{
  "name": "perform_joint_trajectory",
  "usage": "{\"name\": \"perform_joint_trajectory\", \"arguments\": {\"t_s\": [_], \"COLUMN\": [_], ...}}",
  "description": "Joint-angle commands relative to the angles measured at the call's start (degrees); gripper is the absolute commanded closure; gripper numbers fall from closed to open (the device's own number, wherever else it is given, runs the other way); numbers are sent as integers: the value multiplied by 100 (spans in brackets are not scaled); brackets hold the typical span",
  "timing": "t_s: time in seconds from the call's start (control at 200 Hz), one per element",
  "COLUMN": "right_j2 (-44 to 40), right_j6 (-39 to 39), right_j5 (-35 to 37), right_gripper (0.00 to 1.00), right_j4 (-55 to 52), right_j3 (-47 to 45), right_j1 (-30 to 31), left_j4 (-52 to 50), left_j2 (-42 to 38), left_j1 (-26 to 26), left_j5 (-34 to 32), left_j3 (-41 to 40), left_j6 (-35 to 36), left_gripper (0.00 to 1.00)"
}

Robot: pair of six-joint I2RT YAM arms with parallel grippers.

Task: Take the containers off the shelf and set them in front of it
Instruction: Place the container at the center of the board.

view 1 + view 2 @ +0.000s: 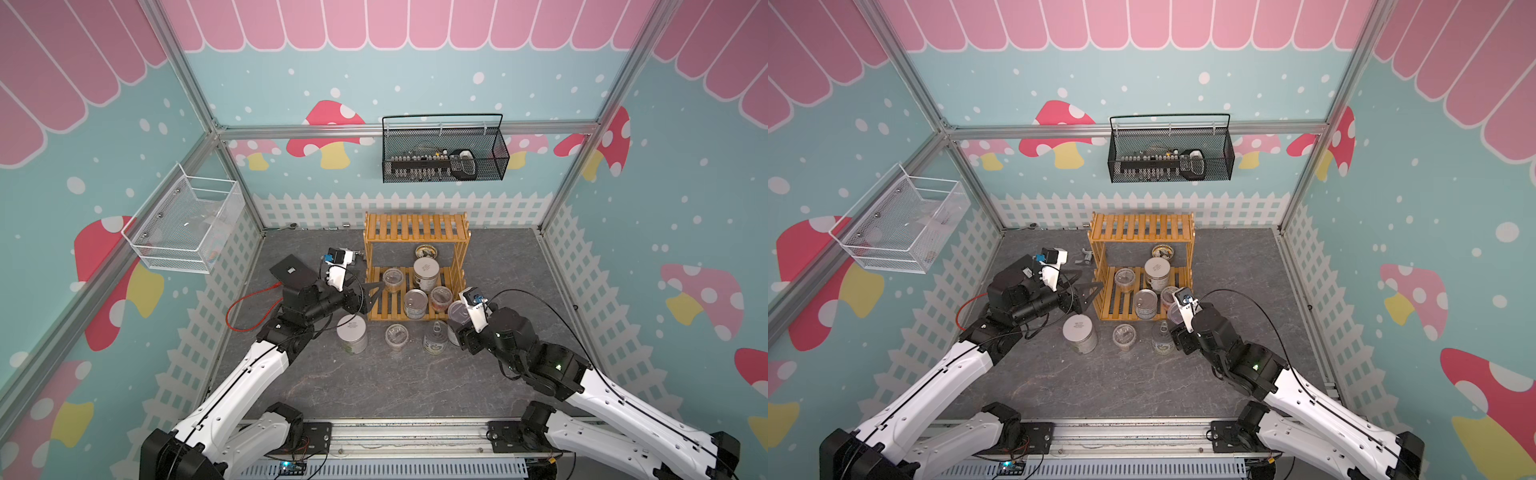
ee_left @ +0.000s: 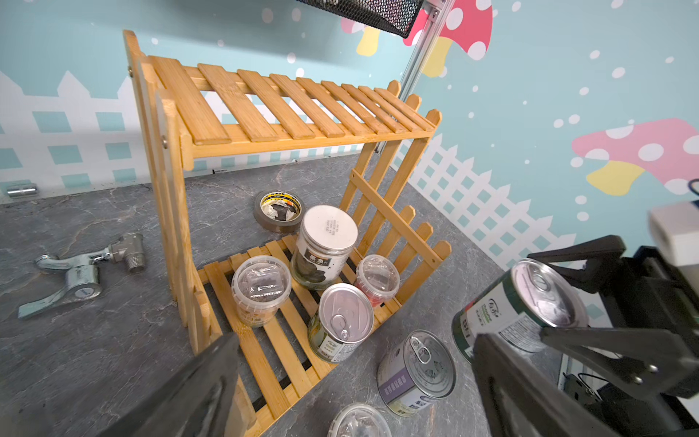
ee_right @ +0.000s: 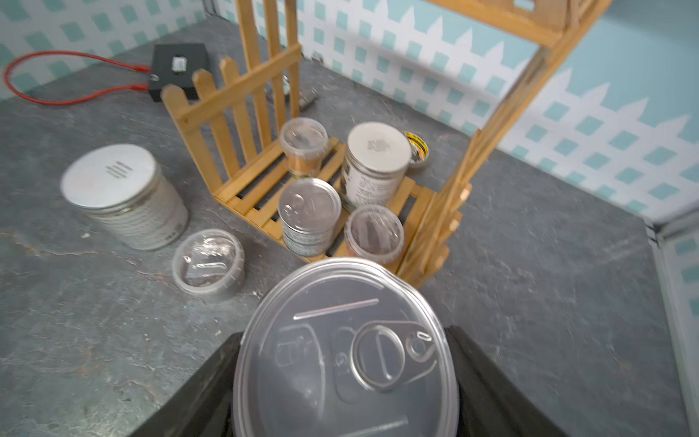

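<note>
While the right gripper (image 2: 567, 295) is clamped around a tilted silver tin (image 3: 344, 352) just by the front right corner of the shelf (image 1: 415, 226), the left gripper (image 1: 375, 294) hangs empty, fingers wide apart, at the left edge of the shelf's lower tier. On that tier stand a clear jar (image 1: 392, 279), a white-lidded jar (image 1: 426, 272), a second tin (image 1: 415, 303) and a red-filled jar (image 1: 440, 298). In front of the shelf, a tall white-lidded jar (image 1: 351, 332), a small clear jar (image 1: 397, 336) and a third tin (image 1: 435, 338) stand on the table (image 1: 374, 386).
</note>
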Motion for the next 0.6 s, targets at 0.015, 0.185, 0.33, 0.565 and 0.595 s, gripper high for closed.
{"name": "perform_joint_trajectory", "arguments": {"t_s": [0.015, 0.185, 0.33, 0.565, 0.595], "right_j2": [-148, -245, -159, -167, -150], "right_j6": [644, 1075, 1179, 1527, 1567], "right_j5": [731, 527, 881, 1063, 1060], "right_gripper": [26, 27, 28, 28, 27], "right_j4": [-39, 514, 635, 1565, 1642], "right_j3": [-143, -815, -1087, -1816, -1864], "right_j1": [-133, -367, -529, -761, -813], "left_j4": [115, 130, 133, 184, 184], "left_j2": [-70, -126, -96, -45, -40], "left_j1": [41, 34, 40, 40, 41], "left_j5": [155, 168, 217, 249, 252], "left_j3": [74, 24, 33, 7, 8], "left_j6": [-15, -54, -55, -89, -96], "left_gripper": [1, 1, 1, 1, 1]}}
